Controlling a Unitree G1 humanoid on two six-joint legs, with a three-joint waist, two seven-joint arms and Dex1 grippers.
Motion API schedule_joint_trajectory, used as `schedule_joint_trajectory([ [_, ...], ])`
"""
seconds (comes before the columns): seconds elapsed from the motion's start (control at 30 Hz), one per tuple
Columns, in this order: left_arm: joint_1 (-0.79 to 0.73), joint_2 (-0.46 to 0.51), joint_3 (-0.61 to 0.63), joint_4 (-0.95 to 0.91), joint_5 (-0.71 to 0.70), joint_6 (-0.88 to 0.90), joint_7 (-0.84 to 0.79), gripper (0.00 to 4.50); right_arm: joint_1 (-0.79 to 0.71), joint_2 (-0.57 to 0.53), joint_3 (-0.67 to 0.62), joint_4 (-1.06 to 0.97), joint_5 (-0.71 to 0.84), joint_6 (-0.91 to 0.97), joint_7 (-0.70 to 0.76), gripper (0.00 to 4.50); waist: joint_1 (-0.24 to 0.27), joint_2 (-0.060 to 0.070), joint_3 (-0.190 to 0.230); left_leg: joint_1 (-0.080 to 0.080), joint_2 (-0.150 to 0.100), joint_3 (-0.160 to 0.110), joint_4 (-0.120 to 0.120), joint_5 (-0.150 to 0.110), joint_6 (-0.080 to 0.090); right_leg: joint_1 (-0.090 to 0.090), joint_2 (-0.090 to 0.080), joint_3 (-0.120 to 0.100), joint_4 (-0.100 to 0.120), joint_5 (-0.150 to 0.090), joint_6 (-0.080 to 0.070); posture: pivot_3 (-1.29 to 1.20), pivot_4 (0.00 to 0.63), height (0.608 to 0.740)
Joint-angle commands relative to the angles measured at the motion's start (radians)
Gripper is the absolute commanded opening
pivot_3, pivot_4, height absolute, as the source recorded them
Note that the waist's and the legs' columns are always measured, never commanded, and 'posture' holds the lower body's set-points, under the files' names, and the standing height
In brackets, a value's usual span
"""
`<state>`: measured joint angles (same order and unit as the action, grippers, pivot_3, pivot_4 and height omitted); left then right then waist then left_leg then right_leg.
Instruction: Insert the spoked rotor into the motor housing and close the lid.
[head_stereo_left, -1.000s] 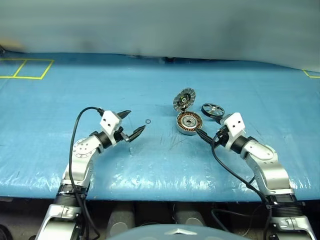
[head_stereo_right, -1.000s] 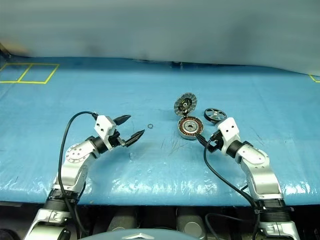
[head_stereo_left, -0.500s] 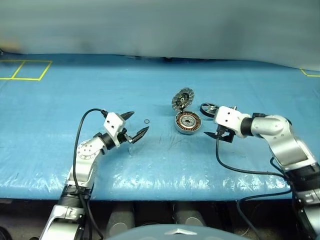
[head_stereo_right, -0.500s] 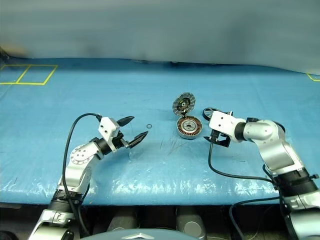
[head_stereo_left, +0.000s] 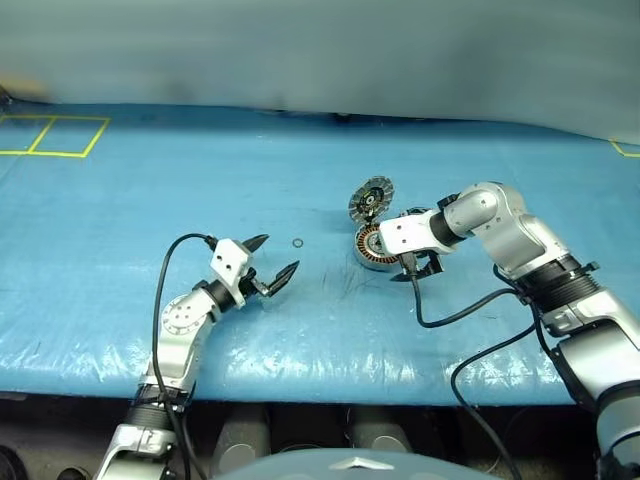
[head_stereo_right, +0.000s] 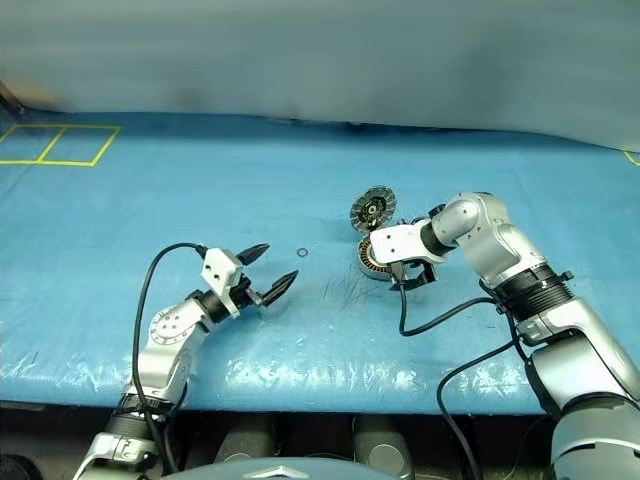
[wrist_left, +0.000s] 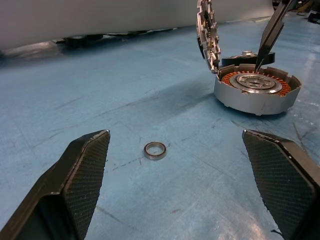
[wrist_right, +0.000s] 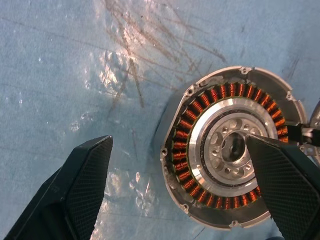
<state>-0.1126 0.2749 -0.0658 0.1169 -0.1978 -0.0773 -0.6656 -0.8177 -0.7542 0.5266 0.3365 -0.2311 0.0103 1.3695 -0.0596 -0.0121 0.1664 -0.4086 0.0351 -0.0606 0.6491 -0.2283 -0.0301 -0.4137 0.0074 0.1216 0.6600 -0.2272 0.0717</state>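
Note:
The motor housing (wrist_right: 231, 165) lies open on the blue mat, copper windings ringing its silver centre. Its lid (head_stereo_left: 371, 198) stands upright at the housing's far edge, segmented face showing. The spoked rotor (wrist_left: 235, 61) lies just behind the housing; in the eye views my right arm covers most of it. My right gripper (head_stereo_left: 415, 268) points down over the housing's near side, open, holding nothing. My left gripper (head_stereo_left: 278, 254) hovers low over the mat to the housing's left, open and empty, aimed toward it.
A tiny metal ring (wrist_left: 155, 150) lies on the mat just ahead of the left gripper. Yellow tape squares (head_stereo_left: 50, 135) mark the far left corner. The right arm's black cable (head_stereo_left: 450, 310) loops over the mat near the table's front edge (head_stereo_left: 320, 385).
My right arm has swung up and to the left, its wrist rolling so the gripper now points down over the housing. The left gripper has sunk slightly.

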Motion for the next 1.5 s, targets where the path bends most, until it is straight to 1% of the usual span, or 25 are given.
schedule_joint_trajectory([
  [0.03,0.008,-0.009,0.004,-0.041,-0.003,-0.027,0.014,4.50,-0.046,0.014,-0.007,0.039,-0.022,-0.041,0.012,4.46,-0.001,0.000,0.000,0.000,0.000,0.000,0.000,0.000,0.000,0.000,0.000,0.000,0.000,0.000,0.000,0.00,0.150,0.740],
  [0.27,0.022,-0.011,0.003,-0.046,-0.003,-0.028,0.022,4.50,-0.072,0.062,0.002,0.142,-0.055,-0.069,0.009,4.46,-0.004,0.000,0.000,0.001,0.000,0.000,0.000,0.000,0.000,0.000,0.000,0.000,0.001,0.000,0.000,0.00,0.150,0.740],
  [0.37,0.026,-0.011,0.002,-0.051,-0.003,-0.025,0.026,4.50,-0.081,0.088,0.020,0.210,-0.094,-0.083,-0.011,4.46,-0.005,0.000,0.000,0.001,0.000,0.000,0.000,0.000,0.000,0.000,0.000,0.000,0.001,0.000,0.000,0.00,0.150,0.740],
  [0.5,0.030,-0.009,0.003,-0.053,-0.004,-0.025,0.032,4.50,-0.073,0.107,0.019,0.233,-0.102,-0.083,0.000,4.46,-0.004,0.000,0.000,0.002,0.000,0.000,0.001,0.000,0.000,0.003,0.000,0.000,0.001,0.000,0.000,0.00,0.150,0.740],
  [0.53,0.032,-0.008,0.005,-0.054,-0.004,-0.025,0.033,4.50,-0.069,0.106,0.020,0.230,-0.107,-0.085,-0.003,4.06,-0.005,0.000,0.000,0.004,0.000,0.000,0.001,0.000,0.000,0.004,0.000,0.000,0.001,0.000,0.000,0.00,0.150,0.740],
  [0.57,0.034,-0.006,0.006,-0.055,-0.004,-0.024,0.034,4.50,-0.065,0.106,0.021,0.228,-0.110,-0.086,-0.005,3.87,-0.005,0.000,0.000,0.004,0.000,0.001,0.001,0.000,0.000,0.005,0.000,0.000,0.001,0.000,0.000,0.00,0.150,0.740],
  [0.63,0.037,-0.003,0.009,-0.057,-0.005,-0.024,0.035,4.50,-0.052,0.109,0.010,0.206,-0.114,-0.085,-0.030,3.20,-0.004,0.000,0.000,0.005,0.000,0.001,0.001,0.000,0.000,0.005,0.000,0.000,0.001,-0.001,0.002,0.00,0.150,0.740],
  [0.67,0.038,-0.001,0.010,-0.057,-0.005,-0.024,0.035,4.50,-0.045,0.111,0.004,0.193,-0.112,-0.082,-0.038,3.20,-0.003,0.000,0.000,0.005,0.000,0.001,0.001,0.000,0.000,0.005,0.000,0.000,0.001,-0.001,0.002,0.00,0.150,0.740],
  [0.8,0.037,0.005,0.017,-0.056,-0.006,-0.023,0.035,4.50,-0.002,0.108,-0.017,0.104,-0.087,-0.071,-0.038,2.21,-0.003,0.000,0.000,0.005,0.000,0.001,0.000,0.000,0.000,0.005,0.000,0.000,0.001,-0.001,0.001,0.00,0.150,0.740],
  [0.9,0.037,0.011,0.021,-0.055,-0.002,-0.022,0.037,4.50,0.047,0.127,-0.052,-0.003,-0.067,-0.023,-0.075,2.19,-0.007,0.000,0.000,0.005,0.001,0.001,-0.001,0.000,0.000,0.004,0.000,0.000,0.001,0.000,-0.001,0.00,0.150,0.740],
  [0.93,0.037,0.013,0.023,-0.056,-0.001,-0.020,0.037,4.50,0.078,0.134,-0.065,-0.073,-0.048,0.013,-0.076,2.19,-0.009,0.000,0.000,0.005,0.001,0.001,-0.002,0.000,0.000,0.004,0.001,0.000,0.001,0.000,-0.002,0.00,0.150,0.740],
  [1.0,0.038,0.015,0.029,-0.059,-0.006,-0.018,0.036,4.50,0.129,0.137,-0.078,-0.190,-0.019,0.068,-0.058,2.19,-0.010,0.000,0.000,0.005,0.001,0.001,-0.002,0.000,0.000,0.003,0.001,0.000,0.002,-0.001,-0.002,0.00,0.150,0.740],
  [1.2,0.050,0.026,0.048,-0.064,-0.009,-0.016,0.042,4.50,0.228,0.151,-0.077,-0.427,0.043,0.198,-0.032,2.19,-0.007,0.000,0.000,0.005,0.001,0.000,-0.001,0.000,0.000,0.003,0.001,0.000,0.003,-0.004,0.002,0.00,0.150,0.740],
  [1.33,0.063,0.030,0.057,-0.068,-0.009,-0.017,0.045,4.50,0.262,0.154,-0.061,-0.509,0.057,0.253,-0.037,2.19,-0.006,0.000,0.000,0.005,0.001,0.001,-0.001,0.000,0.000,0.003,0.001,0.000,0.003,-0.004,0.003,0.00,0.150,0.740],
  [1.5,0.080,0.032,0.065,-0.070,-0.008,-0.019,0.050,4.50,0.296,0.176,-0.021,-0.539,0.024,0.324,-0.091,2.19,-0.006,0.000,0.000,0.005,0.001,0.001,-0.001,0.000,-0.001,0.002,0.001,0.000,0.002,-0.004,0.003,0.00,0.150,0.740],
])
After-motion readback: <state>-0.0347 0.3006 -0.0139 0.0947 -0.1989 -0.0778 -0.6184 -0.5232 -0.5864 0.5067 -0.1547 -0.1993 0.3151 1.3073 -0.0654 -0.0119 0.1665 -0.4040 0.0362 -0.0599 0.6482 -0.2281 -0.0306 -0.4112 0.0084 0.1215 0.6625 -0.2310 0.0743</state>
